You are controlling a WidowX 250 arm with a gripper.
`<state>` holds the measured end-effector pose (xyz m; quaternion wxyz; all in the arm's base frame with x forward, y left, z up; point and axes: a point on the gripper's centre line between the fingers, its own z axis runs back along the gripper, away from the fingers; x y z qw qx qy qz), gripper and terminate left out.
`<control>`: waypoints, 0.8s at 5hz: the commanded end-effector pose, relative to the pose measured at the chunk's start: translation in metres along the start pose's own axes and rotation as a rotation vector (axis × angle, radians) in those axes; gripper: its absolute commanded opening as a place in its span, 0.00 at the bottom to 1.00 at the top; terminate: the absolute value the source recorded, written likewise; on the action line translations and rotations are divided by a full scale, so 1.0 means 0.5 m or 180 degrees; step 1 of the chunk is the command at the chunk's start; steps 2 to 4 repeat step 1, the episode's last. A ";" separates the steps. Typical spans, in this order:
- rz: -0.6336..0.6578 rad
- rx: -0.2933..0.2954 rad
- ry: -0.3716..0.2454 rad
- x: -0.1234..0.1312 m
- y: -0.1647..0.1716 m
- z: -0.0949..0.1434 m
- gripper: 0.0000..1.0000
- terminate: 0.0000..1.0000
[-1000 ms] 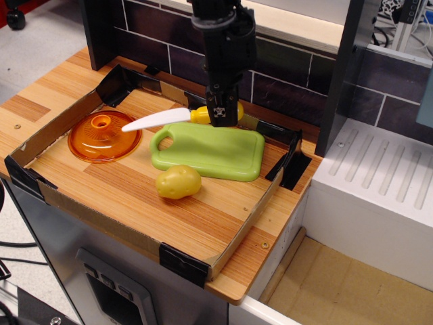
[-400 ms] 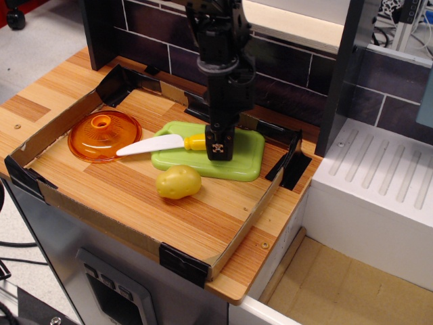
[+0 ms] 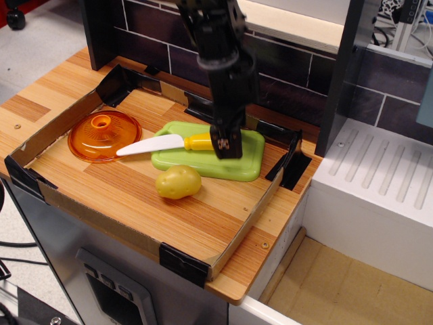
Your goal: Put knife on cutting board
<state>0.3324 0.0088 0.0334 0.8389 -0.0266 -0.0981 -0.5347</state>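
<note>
Knife [image 3: 162, 143] lies long axis left–right: yellow handle on the board [image 3: 216, 159], white blade overhanging its left edge toward the orange lid [image 3: 105, 135]. Gripper [image 3: 226, 145] sits at the handle's right end, low over the board. Jaw state: cannot tell; contact with the handle unclear.

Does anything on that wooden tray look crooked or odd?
Only the white-bladed, yellow-handled toy knife: its handle rests on the light green plastic cutting board, while the blade sticks out over the wood toward the orange round lid.
</note>
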 end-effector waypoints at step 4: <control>0.0075 0.0556 -0.0126 -0.051 0.001 0.169 1.00 1.00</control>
